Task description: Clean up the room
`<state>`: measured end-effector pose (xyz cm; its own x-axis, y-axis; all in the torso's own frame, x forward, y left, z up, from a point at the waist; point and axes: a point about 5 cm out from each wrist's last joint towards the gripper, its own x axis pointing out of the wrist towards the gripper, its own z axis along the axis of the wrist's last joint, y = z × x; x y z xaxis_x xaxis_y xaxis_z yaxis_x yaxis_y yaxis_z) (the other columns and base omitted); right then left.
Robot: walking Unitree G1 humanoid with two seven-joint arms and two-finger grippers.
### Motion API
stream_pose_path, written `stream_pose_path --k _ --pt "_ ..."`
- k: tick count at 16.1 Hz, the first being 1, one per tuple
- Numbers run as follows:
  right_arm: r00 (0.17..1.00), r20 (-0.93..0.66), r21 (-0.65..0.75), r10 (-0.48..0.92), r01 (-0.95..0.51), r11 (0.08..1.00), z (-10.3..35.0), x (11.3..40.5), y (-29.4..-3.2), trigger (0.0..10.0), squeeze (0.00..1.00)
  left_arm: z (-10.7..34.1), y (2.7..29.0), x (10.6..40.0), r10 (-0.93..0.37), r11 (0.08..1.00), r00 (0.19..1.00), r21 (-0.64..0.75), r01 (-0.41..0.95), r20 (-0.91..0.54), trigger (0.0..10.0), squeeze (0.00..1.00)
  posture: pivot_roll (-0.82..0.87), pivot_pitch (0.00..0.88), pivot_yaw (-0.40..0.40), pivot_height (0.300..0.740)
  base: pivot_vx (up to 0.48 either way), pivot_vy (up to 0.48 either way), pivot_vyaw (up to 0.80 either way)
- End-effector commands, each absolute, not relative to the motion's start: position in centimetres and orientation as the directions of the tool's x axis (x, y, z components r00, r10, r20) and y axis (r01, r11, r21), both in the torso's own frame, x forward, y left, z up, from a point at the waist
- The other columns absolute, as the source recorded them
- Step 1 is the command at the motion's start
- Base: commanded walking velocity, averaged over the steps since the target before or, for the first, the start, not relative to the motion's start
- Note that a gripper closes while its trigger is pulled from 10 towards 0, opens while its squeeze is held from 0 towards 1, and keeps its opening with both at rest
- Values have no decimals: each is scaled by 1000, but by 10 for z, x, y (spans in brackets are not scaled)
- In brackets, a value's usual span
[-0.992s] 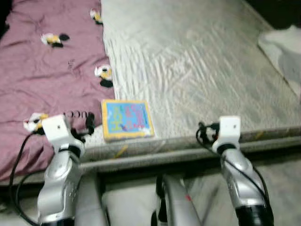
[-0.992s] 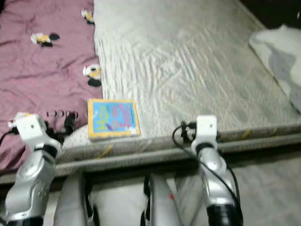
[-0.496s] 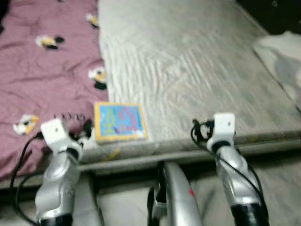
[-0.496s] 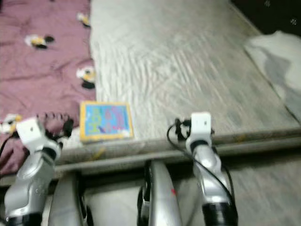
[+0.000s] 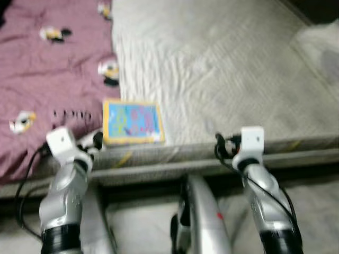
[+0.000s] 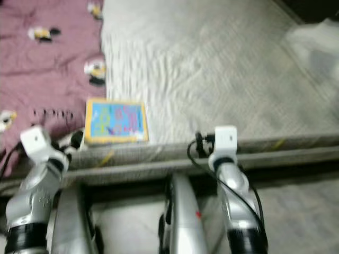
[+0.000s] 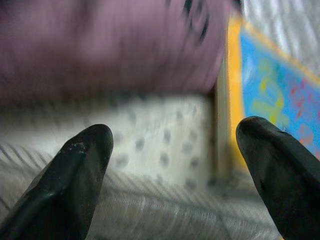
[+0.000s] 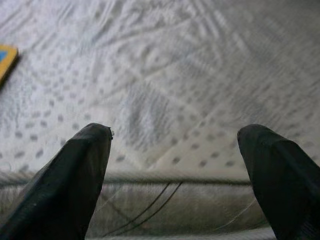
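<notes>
A flat book [image 5: 132, 123] with a blue cover and yellow border lies on the grey-white quilted mattress [image 5: 228, 69], close to its front edge and right beside a purple blanket [image 5: 47, 79]. My left gripper [image 7: 175, 145] is open at the mattress edge, just left of the book [image 7: 280, 100], with the blanket's fold ahead of it. My right gripper [image 8: 175, 135] is open too, low at the mattress's front edge, well to the right of the book, whose yellow corner [image 8: 6, 57] shows far to one side. Nothing is between either pair of fingers.
The purple blanket has small yellow, white and black prints [image 5: 108, 71]. A pale pillow or cloth [image 5: 320, 42] lies at the mattress's far right. The bed's front rail [image 5: 175, 169] runs across below the mattress, with my silver arms [image 5: 66, 190] and pale floor in front.
The whole picture has shifted a little and blurred, so the camera moved. The book lies where it was. Both arms keep about the same pose at the bed's front edge.
</notes>
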<state>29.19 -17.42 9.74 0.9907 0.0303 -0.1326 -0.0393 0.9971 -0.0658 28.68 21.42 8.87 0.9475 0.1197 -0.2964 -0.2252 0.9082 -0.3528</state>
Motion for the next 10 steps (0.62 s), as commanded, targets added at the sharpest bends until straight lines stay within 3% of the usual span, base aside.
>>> stream_pose_path --k 1,10 --pt "990 -139 -66 10 -19 998 96 289 -180 10000 0 88 208 289 62 907 952 -382 -179 -299 10000 0 -43 167 -113 489 0 0 0" --pt "995 -103 -121 -4 -9 993 104 281 -190 10000 0 83 207 313 -10 874 957 -467 -132 -290 10000 0 -112 171 -113 489 0 0 0"
